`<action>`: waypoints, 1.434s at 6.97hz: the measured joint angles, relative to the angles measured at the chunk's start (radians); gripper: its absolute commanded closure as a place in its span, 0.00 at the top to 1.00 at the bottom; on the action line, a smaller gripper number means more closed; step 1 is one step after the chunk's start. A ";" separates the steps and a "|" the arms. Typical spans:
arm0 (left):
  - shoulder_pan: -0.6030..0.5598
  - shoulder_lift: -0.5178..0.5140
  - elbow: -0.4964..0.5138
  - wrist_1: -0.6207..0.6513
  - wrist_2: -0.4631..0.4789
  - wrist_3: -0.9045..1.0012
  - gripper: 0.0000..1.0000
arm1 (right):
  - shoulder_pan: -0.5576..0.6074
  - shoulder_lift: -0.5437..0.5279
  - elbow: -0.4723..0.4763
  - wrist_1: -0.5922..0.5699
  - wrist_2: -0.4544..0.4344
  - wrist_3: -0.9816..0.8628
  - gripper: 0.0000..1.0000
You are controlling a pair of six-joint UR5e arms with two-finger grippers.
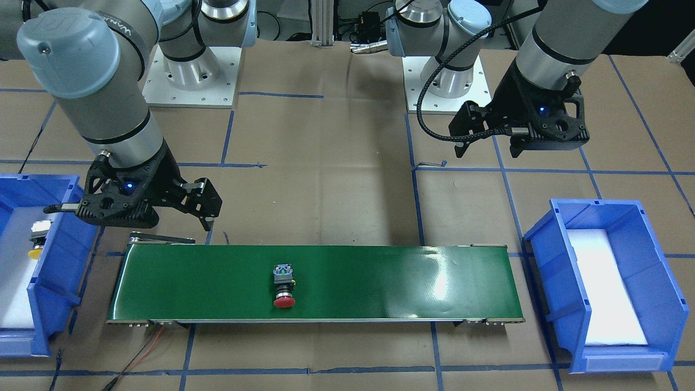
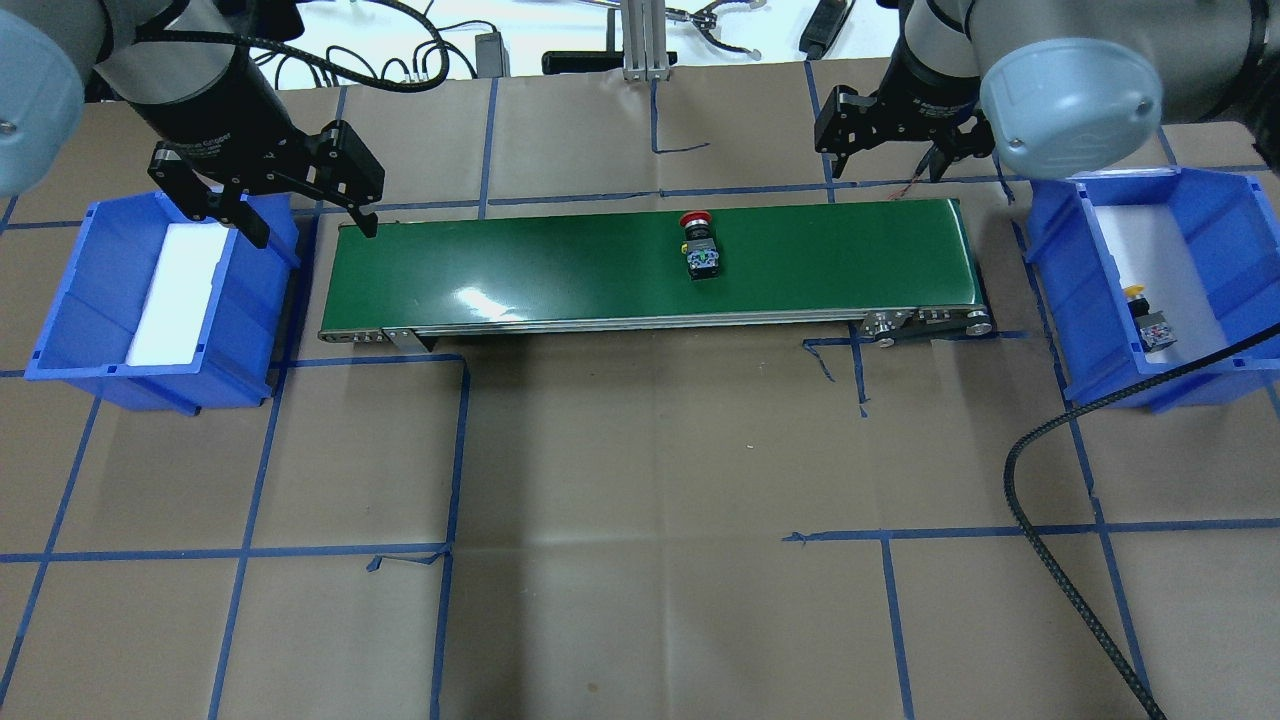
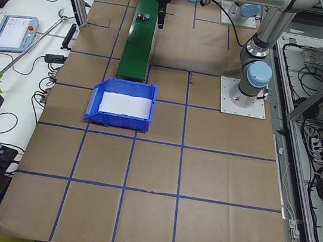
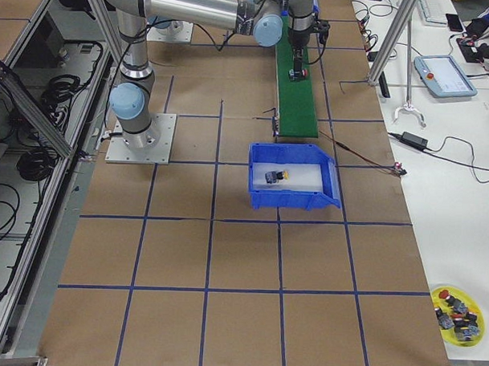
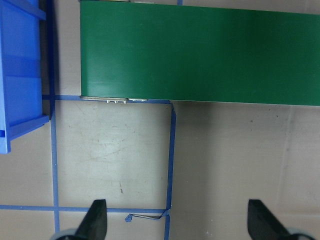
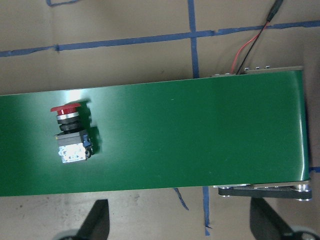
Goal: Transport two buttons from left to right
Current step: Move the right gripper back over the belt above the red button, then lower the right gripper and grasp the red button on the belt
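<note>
The red button [image 2: 698, 245] lies on its side on the green conveyor belt [image 2: 560, 265], right of the middle; it also shows in the front view [image 1: 284, 285] and in the right wrist view [image 6: 70, 132]. The yellow button [image 2: 1150, 320] lies in the right blue bin [image 2: 1060, 300], and shows in the front view [image 1: 37, 239] too. My left gripper [image 2: 315, 232] is open and empty above the table beside the belt's left end. My right gripper [image 2: 885, 170] is open and empty, hovering over the belt's right part, apart from the red button.
The left blue bin [image 2: 60, 330] holds only a white pad. A red and black wire [image 1: 146, 347] runs from the belt's right end. A black cable [image 2: 1060, 560] crosses the table at the right. A yellow plate of spare buttons [image 4: 457, 311] sits off the table.
</note>
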 measured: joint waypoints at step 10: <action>0.000 -0.003 0.003 -0.011 0.031 0.014 1.00 | 0.011 0.196 0.008 -0.157 0.058 0.015 1.00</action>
